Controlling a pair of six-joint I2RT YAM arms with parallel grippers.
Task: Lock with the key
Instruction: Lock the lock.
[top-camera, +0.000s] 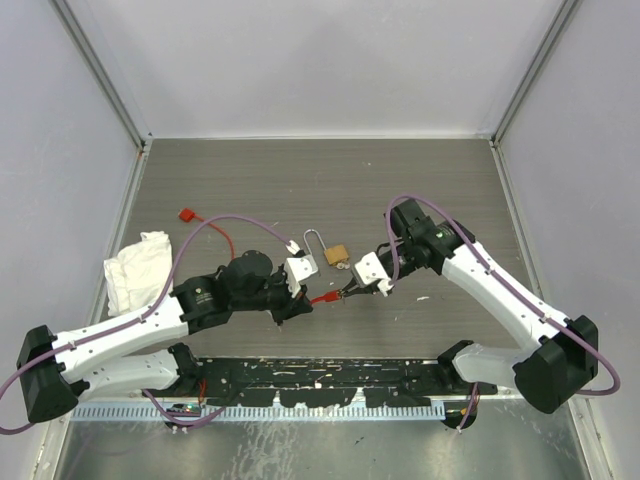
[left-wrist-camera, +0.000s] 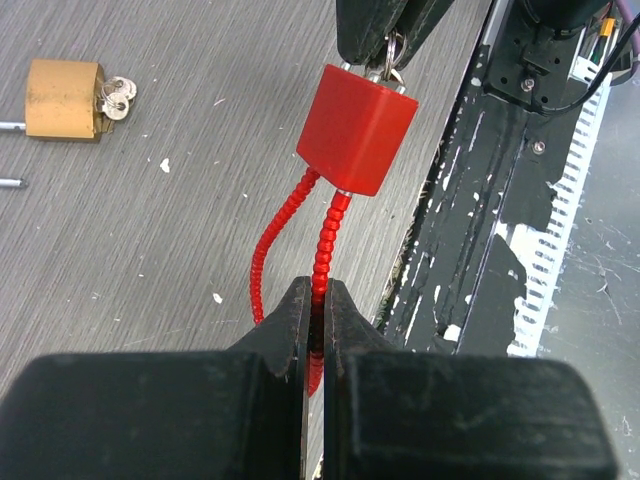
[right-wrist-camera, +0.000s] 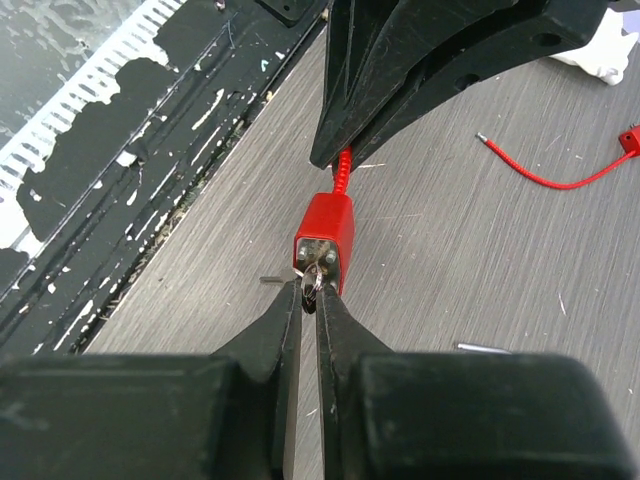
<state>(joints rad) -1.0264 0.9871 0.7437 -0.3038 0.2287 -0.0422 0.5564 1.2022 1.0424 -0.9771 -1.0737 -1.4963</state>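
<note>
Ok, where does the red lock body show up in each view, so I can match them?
Top external: the red lock body at centre, just below the brass padlock.
Left wrist: upper middle, its red cable pinched in the left fingers.
Right wrist: centre, just beyond the right fingers shut on the key.
Shared landmark: the chipped black strip, seen in all three.

Grey wood-grain worktop (top-camera: 420, 190): brass padlock (top-camera: 336, 255) lying near the middle, crumpled white cloth (top-camera: 138, 268) at the left edge, thin red cable (top-camera: 186, 214) just beyond it.
</note>
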